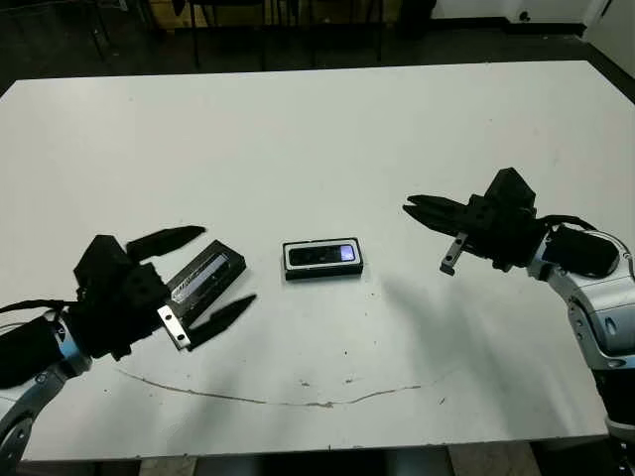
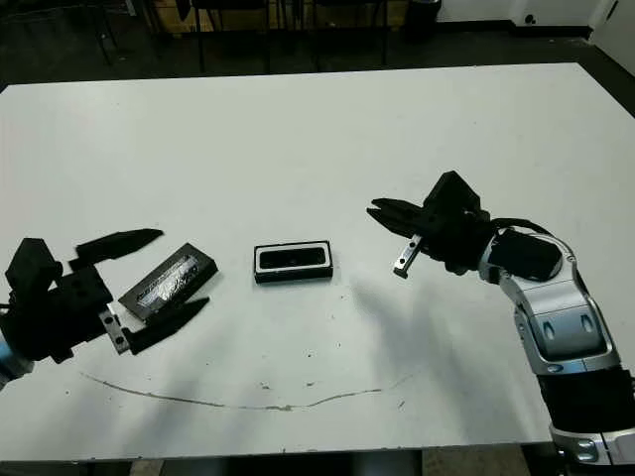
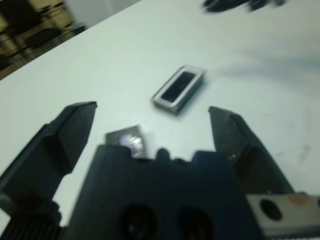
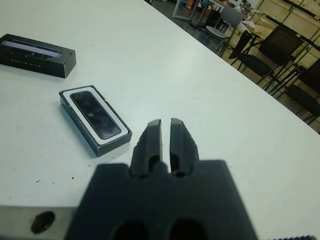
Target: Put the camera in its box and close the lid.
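Spreading wide, the left tool [image 1: 208, 273] hovers above the lid [image 1: 206, 275] near the worktop's [image 1: 317, 129] front left, gripping nothing. Right tool [image 4: 165, 136] is closed, empty. Camera [image 1: 322, 255] lies inside the box [image 1: 322, 271], mid-worktop.

The place looks like a lab or a workshop room, not a home. A large plain white worktop [image 1: 298, 129] fills the head views, scratched and marked with a long thin line near the 6 o'clock edge. Beyond its far edge, at 12 o'clock, the floor is dark and black chairs [image 4: 280, 45] stand there (several, with thin metal legs). Wooden cabinets or crates [image 4: 295, 10] show behind them.
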Available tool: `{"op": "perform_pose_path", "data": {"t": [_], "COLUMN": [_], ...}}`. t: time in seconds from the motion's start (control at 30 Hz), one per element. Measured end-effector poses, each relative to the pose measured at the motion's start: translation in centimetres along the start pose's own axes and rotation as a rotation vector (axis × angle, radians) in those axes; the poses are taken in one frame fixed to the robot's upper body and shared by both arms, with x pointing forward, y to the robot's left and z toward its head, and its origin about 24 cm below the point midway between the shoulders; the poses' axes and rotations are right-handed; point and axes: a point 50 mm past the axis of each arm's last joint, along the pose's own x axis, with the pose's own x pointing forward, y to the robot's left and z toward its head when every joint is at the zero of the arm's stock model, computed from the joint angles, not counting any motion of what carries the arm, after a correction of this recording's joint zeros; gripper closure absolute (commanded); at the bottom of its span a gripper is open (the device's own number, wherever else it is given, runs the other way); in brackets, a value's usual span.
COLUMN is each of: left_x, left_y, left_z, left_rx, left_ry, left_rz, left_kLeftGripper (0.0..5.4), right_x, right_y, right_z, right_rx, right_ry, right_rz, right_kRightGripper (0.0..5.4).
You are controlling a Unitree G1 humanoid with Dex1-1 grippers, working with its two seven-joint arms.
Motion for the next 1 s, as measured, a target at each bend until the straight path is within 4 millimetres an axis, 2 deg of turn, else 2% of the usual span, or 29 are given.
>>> {"op": "perform_pose_path", "data": {"t": [0.17,0.63,1.0], "left_x": [0.2,1.1,1.4], "left_y": [0.3,-0.2,0.2], "left_z": [-1.5,-3.5,-6.1], "left_rx": [-0.018,-0.057,-0.049], "left_ry": [0.031,0.058,0.098], "left_rz": [0.038,0.003,0.143], "left_kLeftGripper": [0.02,0.02,0.02], "right_x": [-0.1,-0.1,-0.6], "right_y": [0.1,0.0,-0.5], "right_z": [-0.2,-0.5,-1.0], "right_rx": [0.002,-0.003,0.011], "right_ry": [0.001,-0.003,-0.005], "right_rz": [0.002,0.01,0.009], "right_kRightGripper": [5.4,5.4,5.4]}}
